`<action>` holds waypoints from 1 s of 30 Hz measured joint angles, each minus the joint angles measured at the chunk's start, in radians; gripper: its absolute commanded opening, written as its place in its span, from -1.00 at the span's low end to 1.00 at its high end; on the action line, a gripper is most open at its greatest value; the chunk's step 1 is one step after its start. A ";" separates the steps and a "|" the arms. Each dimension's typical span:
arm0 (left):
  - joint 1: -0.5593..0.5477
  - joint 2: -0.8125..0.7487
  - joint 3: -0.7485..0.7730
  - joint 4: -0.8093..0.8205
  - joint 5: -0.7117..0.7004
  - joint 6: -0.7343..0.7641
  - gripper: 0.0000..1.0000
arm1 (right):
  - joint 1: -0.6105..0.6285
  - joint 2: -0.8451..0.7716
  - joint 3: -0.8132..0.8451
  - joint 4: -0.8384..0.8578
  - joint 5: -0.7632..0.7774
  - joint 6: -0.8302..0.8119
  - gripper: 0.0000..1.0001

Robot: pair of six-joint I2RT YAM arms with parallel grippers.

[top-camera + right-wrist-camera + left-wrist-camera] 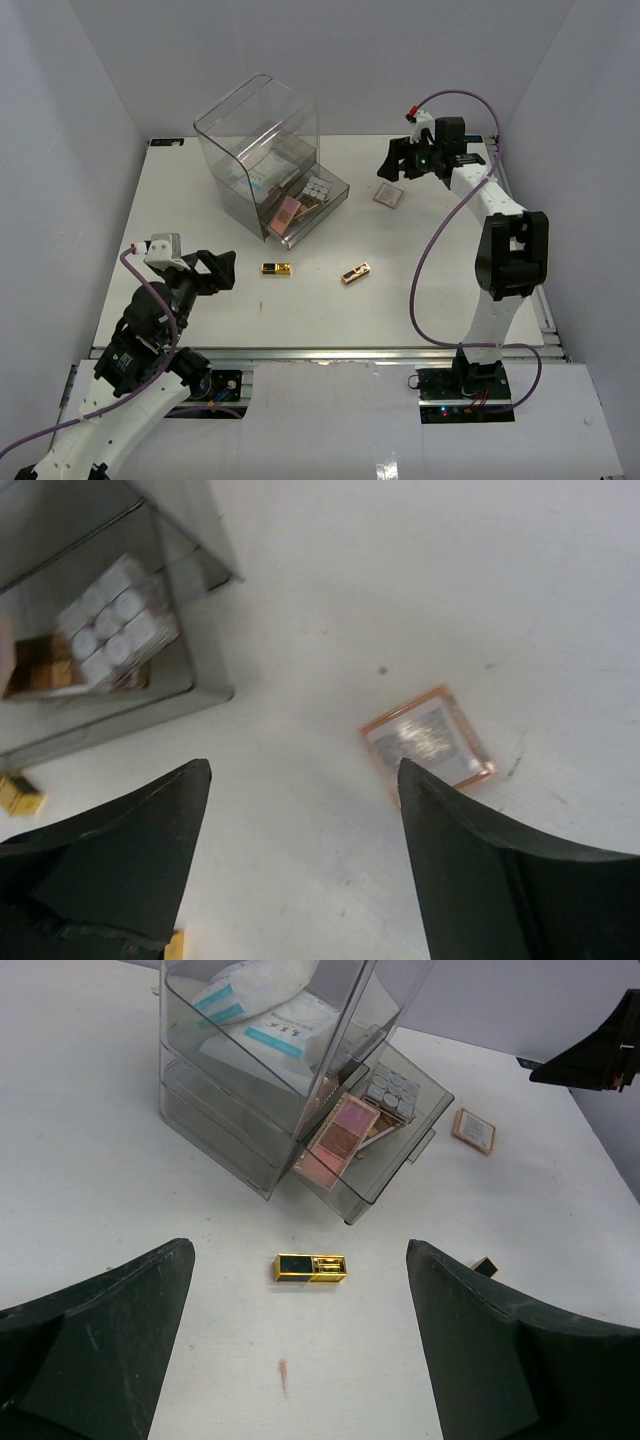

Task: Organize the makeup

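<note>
Hovering high over the table [330, 310], my left gripper [218, 270] is spreading its jaws wide w/ nothing between them. A gold-black case [310, 1266] is lying flat on the table straight ahead of the gap, not touching either finger. A 2nd gold-black case [355, 272] is sitting further right, partly hidden behind one finger in the left wrist view. My right gripper [302, 775] is hanging over the far right of the table, also wide open & empty, w/ an orange-rimmed square palette [428, 738] lying on the table below, apart from both fingers. The clear drawer box [260, 140] is standing at the back. Its bottom drawer [400, 1155] is sticking out open, carrying a pink-and-brown palette [340, 1140] & a grey square palette [392, 1090]. White-teal packets [260, 1010] are lying in the upper compartment. A small reddish smear [283, 1373] is showing on the table near my left claw.
</note>
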State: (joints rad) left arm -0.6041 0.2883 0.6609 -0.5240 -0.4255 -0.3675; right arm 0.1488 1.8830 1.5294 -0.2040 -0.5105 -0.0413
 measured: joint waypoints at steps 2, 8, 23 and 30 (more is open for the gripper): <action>0.000 0.002 0.000 0.000 0.000 0.000 0.96 | -0.013 0.069 0.070 0.000 0.048 0.045 0.80; 0.000 0.009 0.000 0.000 -0.001 0.000 0.96 | -0.029 0.215 0.174 -0.071 0.095 0.020 0.80; 0.000 0.038 0.000 0.000 -0.001 0.000 0.96 | 0.028 0.441 0.587 -0.475 0.145 -0.612 0.80; 0.000 0.044 0.000 0.000 -0.004 0.000 0.96 | 0.055 0.516 0.597 -0.563 0.135 -0.677 0.80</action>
State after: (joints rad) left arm -0.6041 0.3320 0.6609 -0.5243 -0.4295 -0.3676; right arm 0.2038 2.3994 2.1262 -0.7668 -0.3754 -0.7186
